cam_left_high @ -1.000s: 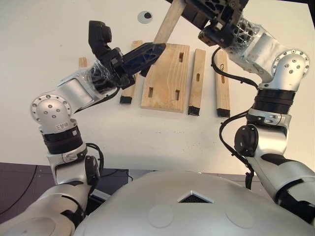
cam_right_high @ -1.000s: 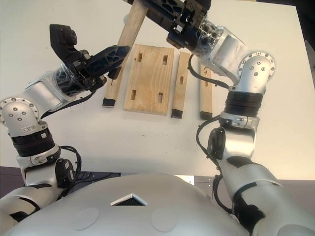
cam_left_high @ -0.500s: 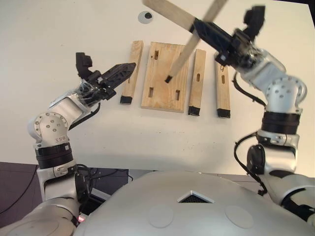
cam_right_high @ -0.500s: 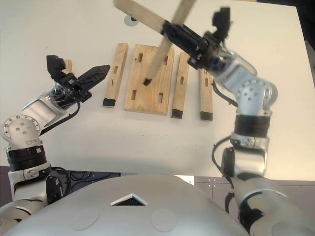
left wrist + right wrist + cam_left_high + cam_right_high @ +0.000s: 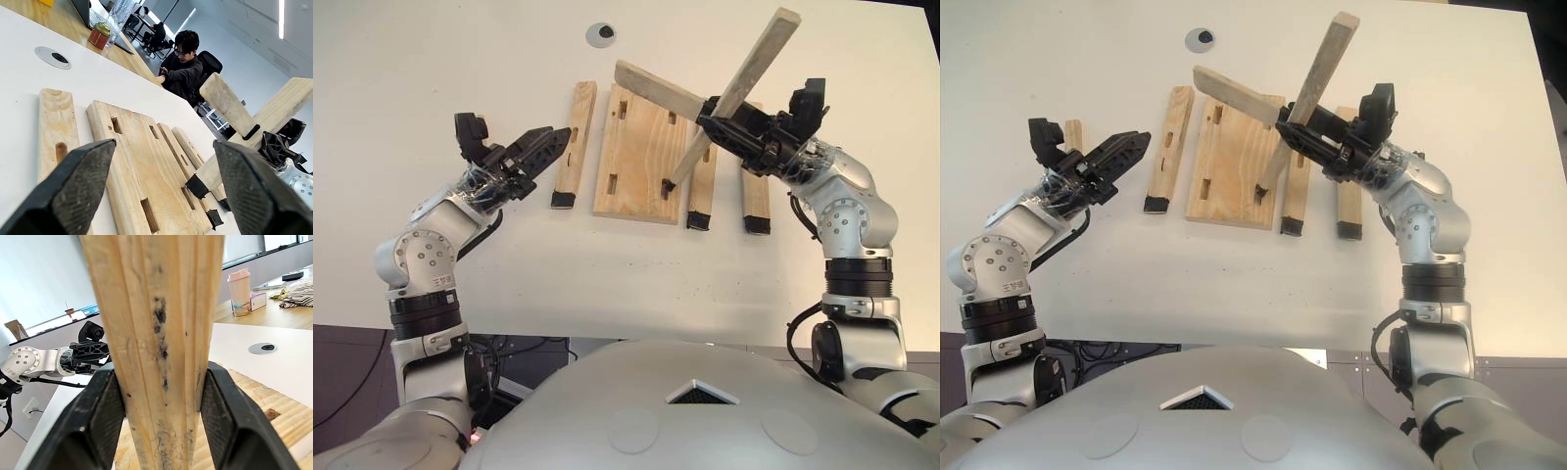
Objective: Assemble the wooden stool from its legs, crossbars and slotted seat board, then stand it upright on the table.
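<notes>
White table (image 5: 431, 59) — right claw (image 5: 713, 117) clamps leg (image 5: 761, 54)

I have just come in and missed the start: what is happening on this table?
The right gripper holds a leg with a crossbar joined across it, tilted, its dark tip near a slot of the seat board. The left gripper hovers open and empty. Three more legs lie flat beside the board.

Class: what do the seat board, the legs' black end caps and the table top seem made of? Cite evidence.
Seat board: bare pale wood, perhaps pine; grain lines show.
End caps: matte black, rubber or plastic, unclear which.
Table top: smooth white, likely laminate; no grain.
</notes>
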You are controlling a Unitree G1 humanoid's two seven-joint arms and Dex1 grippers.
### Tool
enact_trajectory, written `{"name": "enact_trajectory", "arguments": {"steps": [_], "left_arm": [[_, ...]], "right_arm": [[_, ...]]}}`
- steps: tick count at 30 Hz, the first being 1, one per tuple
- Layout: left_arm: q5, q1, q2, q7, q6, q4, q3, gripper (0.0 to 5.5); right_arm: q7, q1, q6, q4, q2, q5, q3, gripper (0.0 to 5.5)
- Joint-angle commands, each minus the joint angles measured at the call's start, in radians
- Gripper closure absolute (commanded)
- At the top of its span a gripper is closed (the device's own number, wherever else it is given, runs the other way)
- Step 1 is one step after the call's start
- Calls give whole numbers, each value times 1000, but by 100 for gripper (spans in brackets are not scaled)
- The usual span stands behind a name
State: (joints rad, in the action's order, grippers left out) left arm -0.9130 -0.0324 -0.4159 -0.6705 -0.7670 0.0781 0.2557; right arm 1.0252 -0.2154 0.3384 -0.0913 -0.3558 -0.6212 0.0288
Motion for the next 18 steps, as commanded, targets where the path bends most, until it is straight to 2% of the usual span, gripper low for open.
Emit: {"name": "enact_trajectory", "arguments": {"steps": [1, 7, 12, 18], "left_arm": [[2, 1, 12, -9, -5, 6, -8, 184], [9, -1, 9, -4, -7, -3, -2, 184], [19, 7, 23, 26, -1, -42, 17, 184], [37, 23, 57, 54, 23, -43, 26, 184]], "right_arm": [[38, 39, -76, 4, 1, 94, -85, 345], [114, 63, -196, -5, -69, 191, -158, 345], [206, 37, -208, -64, -169, 211, -172, 346], [317, -59, -196, -114, -308, 295, -251, 346]]}}
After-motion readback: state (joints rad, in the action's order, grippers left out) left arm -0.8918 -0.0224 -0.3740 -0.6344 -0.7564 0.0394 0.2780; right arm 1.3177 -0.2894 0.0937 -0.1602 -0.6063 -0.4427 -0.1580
